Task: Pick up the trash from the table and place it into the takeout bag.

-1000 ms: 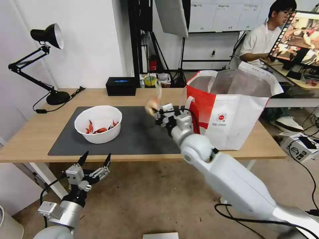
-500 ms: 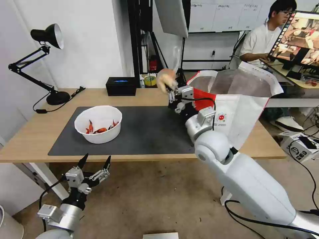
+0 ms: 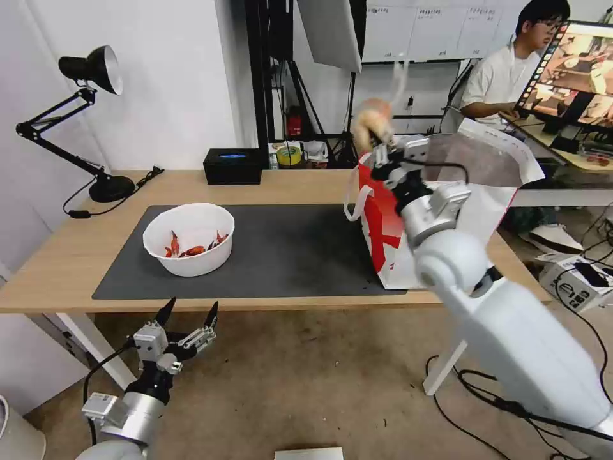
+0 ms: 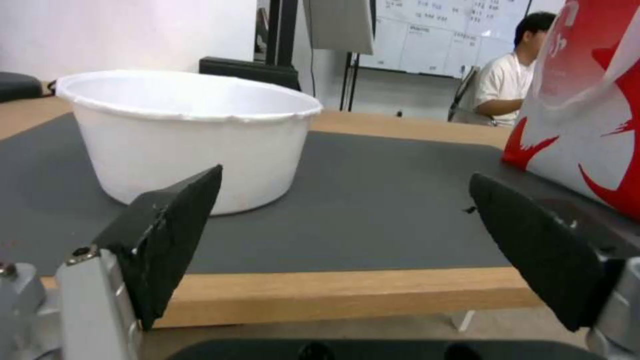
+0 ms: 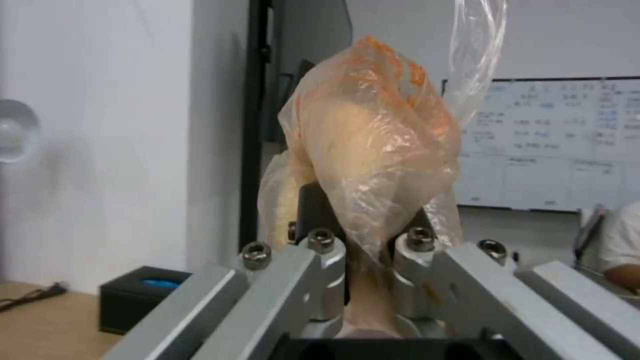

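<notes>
My right gripper (image 3: 382,142) is shut on the plastic-wrapped beige bun (image 3: 372,119), held up in the air just over the near left rim of the takeout bag (image 3: 447,191). The right wrist view has the bun (image 5: 363,150) squeezed between the closed fingers, its loose plastic tail sticking up. The white bowl with red crayfish shells (image 3: 189,238) sits on the dark mat (image 3: 281,255) at the left of the table (image 3: 70,255). My left gripper (image 3: 189,314) hangs open in front of the table's front edge, facing the bowl (image 4: 187,135).
A black desk lamp (image 3: 89,83) stands at the table's back left with its cable trailing. A black box (image 3: 233,165) sits at the back edge. The bag stands at the table's right end, its red-and-white side (image 4: 587,115) close to the left gripper's view.
My right arm has lifted the bun from over the mat and carried it up and right to the bag's rim. The left gripper has hardly moved.
</notes>
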Motion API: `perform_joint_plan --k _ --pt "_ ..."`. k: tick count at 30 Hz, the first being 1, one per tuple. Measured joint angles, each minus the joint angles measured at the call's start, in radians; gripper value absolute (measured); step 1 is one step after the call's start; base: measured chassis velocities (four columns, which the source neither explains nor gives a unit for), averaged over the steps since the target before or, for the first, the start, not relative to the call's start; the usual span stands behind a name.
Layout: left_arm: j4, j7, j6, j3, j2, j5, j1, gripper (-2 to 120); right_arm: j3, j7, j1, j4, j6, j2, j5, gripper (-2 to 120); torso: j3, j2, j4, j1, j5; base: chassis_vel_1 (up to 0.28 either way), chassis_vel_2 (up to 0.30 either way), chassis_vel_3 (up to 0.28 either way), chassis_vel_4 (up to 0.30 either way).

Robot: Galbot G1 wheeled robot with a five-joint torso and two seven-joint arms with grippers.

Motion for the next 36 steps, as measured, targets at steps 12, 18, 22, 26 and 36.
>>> perform_joint_plan --k 12,18,22,26,36 --pt "-0.003 0.000 0.002 -0.004 0.013 -0.008 -0.008 100 0.075 0.019 -0.054 -0.014 -0.077 -0.048 0.030 19 0.000 0.000 0.0000 0.000 -0.0001 0.000 0.000 0.000 0.000" --pt "-0.006 0.000 0.003 -0.008 0.015 -0.010 -0.008 100 0.076 0.031 -0.056 -0.006 -0.098 -0.048 0.039 39 0.000 0.000 0.0001 0.000 -0.0001 0.000 0.000 0.000 0.000" --pt "-0.009 0.000 0.004 -0.008 0.015 -0.010 -0.007 100 0.075 0.041 -0.052 -0.005 -0.107 -0.047 0.040 53 0.000 0.000 0.0000 0.000 -0.0002 0.000 0.000 0.000 0.000" --pt "-0.010 -0.001 0.004 -0.008 0.014 -0.010 -0.006 100 0.075 0.047 -0.052 -0.003 -0.112 -0.049 0.042 67 0.000 0.000 0.0001 0.000 -0.0002 0.000 0.000 0.000 0.000" --pt "-0.021 -0.001 0.005 -0.008 0.010 -0.009 -0.001 100 0.071 0.053 -0.051 0.006 -0.120 -0.056 0.047 99 0.000 0.000 0.0001 0.000 -0.0002 0.000 0.000 0.000 0.000"
